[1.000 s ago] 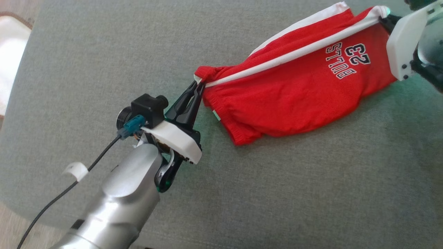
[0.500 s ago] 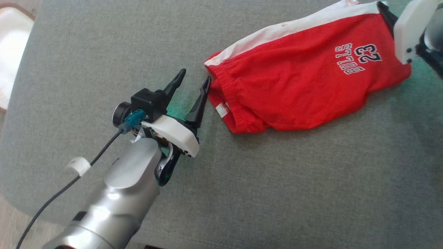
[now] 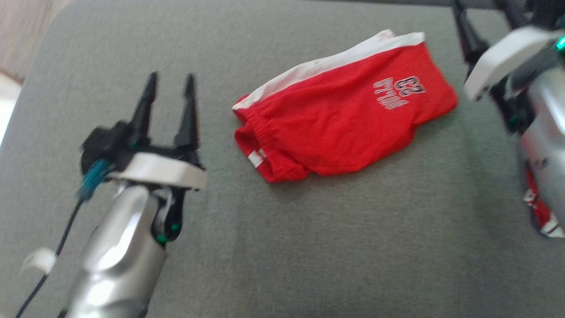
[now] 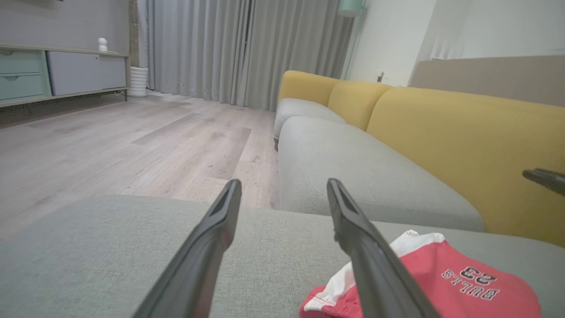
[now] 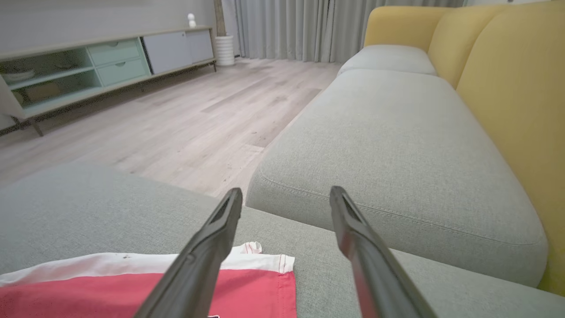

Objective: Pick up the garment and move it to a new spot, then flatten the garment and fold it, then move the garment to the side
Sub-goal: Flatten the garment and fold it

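The garment (image 3: 344, 119) is a pair of red shorts with a white side stripe and a "BULLS 23" print. It lies folded and free on the grey cushion (image 3: 309, 247). My left gripper (image 3: 171, 79) stands open to the left of its waistband end, apart from the cloth, with nothing between its fingers. At the top right my right gripper (image 3: 485, 15) is open too, just past the printed end. The left wrist view has the left gripper (image 4: 283, 185) open with the garment (image 4: 441, 282) at lower right. In the right wrist view the right gripper (image 5: 286, 192) hangs open above the garment's (image 5: 110, 282) white-striped edge.
A second grey seat cushion (image 5: 397, 145) lies beyond a gap, with the yellow backrest (image 4: 463, 145) along it. Wooden floor (image 4: 110, 141) runs past the cushion's edge toward a low cabinet (image 5: 88, 70) and grey curtains (image 4: 220, 48). The other arm's fingertip (image 4: 545, 179) pokes in at the right.
Both grippers have opened and let go of the garment, which now lies on the cushion. Both arms have drawn back from its ends. The head camera has shifted as well.
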